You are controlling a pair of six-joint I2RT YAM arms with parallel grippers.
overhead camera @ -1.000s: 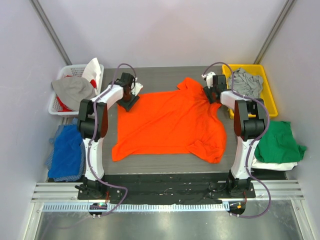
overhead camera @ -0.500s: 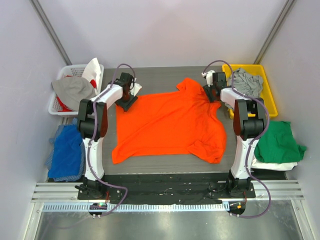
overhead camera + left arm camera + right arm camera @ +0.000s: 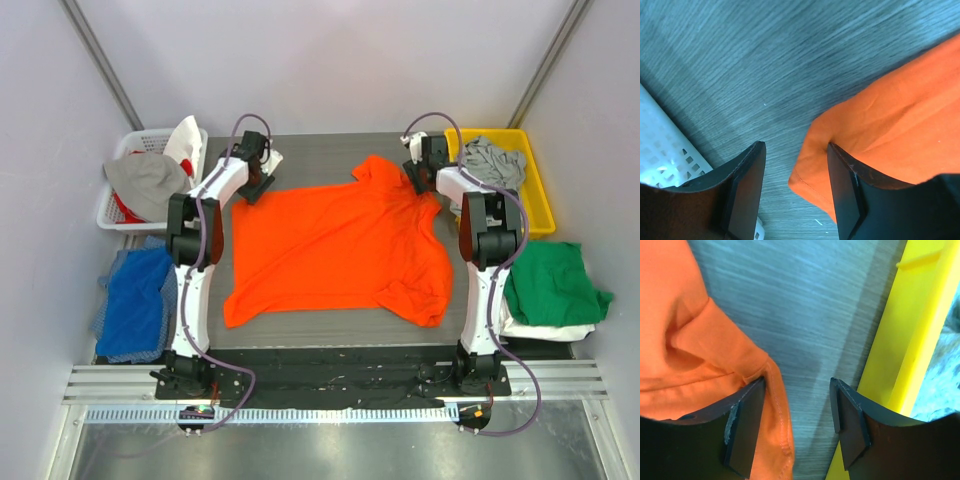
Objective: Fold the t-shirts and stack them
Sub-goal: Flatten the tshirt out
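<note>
Top view, cloth: orange t-shirt [image 3: 340, 250] soft, spread flat mid-table, one sleeve bunched.
Top view, around: left gripper [image 3: 257, 183] and right gripper [image 3: 419, 177] at its far corners.
Top view, containers: white lattice basket [image 3: 140, 135] holds grey cloth [image 3: 145, 182]; yellow bin [image 3: 540, 205] holds grey t-shirt [image 3: 493, 165].
Left wrist: fingers apart, shirt corner lying between them.
Right wrist: fingers apart over wood-grain table [image 3: 805, 300]; hemmed edge beside one.

No legible text, label, brand, number or sign is found in any view. The orange t-shirt [image 3: 340, 245], the yellow bin [image 3: 537, 205] at upper right and the white basket [image 3: 145, 136] at upper left show plain, unmarked surfaces.
</note>
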